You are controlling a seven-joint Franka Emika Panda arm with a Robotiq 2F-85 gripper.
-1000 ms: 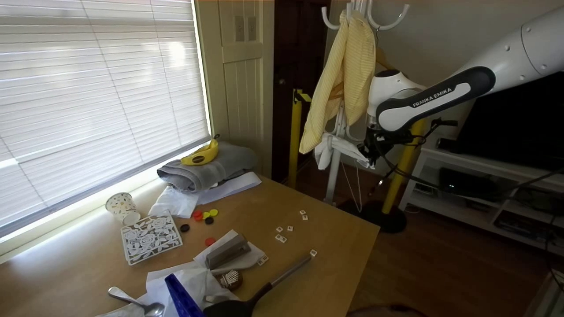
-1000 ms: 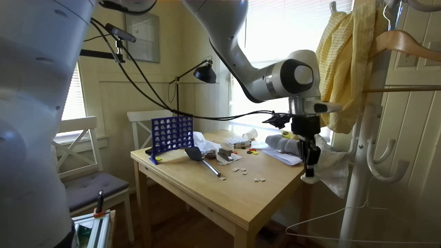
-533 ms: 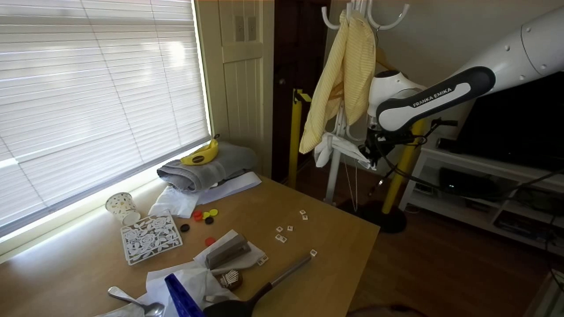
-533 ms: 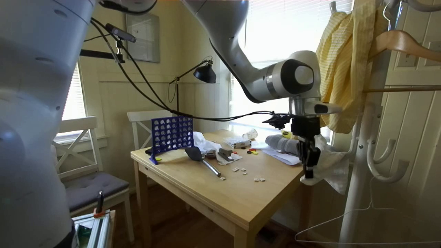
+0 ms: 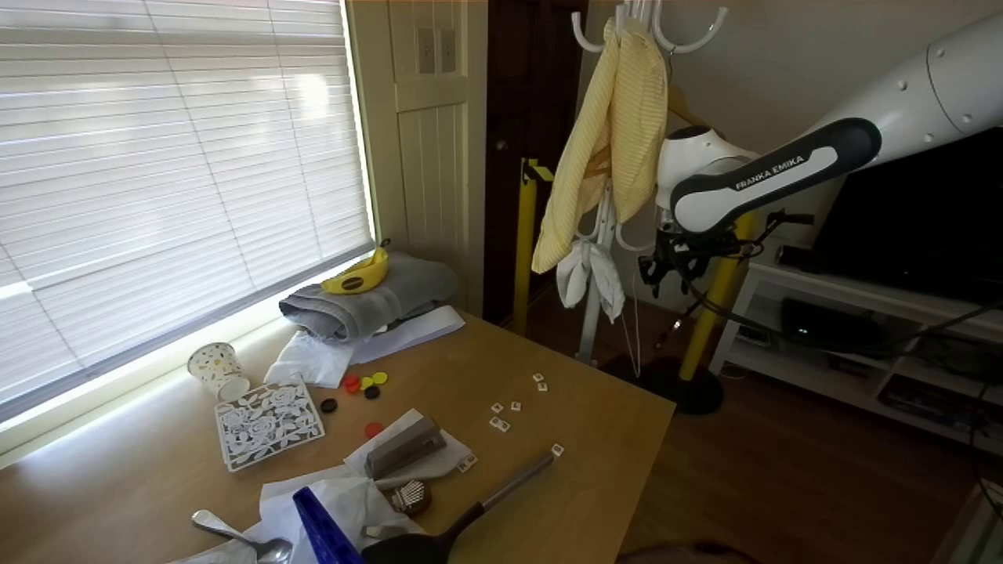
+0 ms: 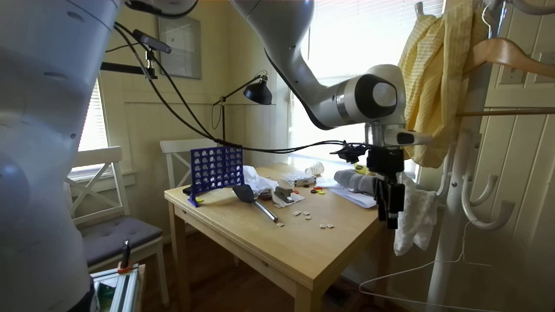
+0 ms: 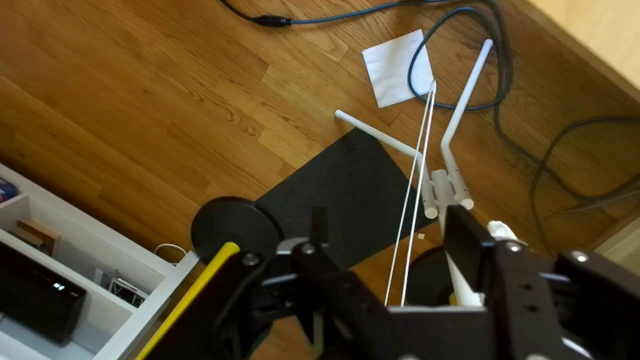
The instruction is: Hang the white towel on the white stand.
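Limp white towel [image 6: 414, 214] on white stand [image 6: 453, 203]

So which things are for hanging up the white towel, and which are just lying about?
For the job:
white towel, hanging at the white stand
white stand
gripper, open, holding nothing

Just lying about:
grey cloth, folded
cup, tipped over
spoon
stapler
spatula

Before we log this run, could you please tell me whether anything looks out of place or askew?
Two things: the speckled cup lies on its side on the table, perhaps knocked over; and in the wrist view, a square white sheet lies on the floor, as if dropped.
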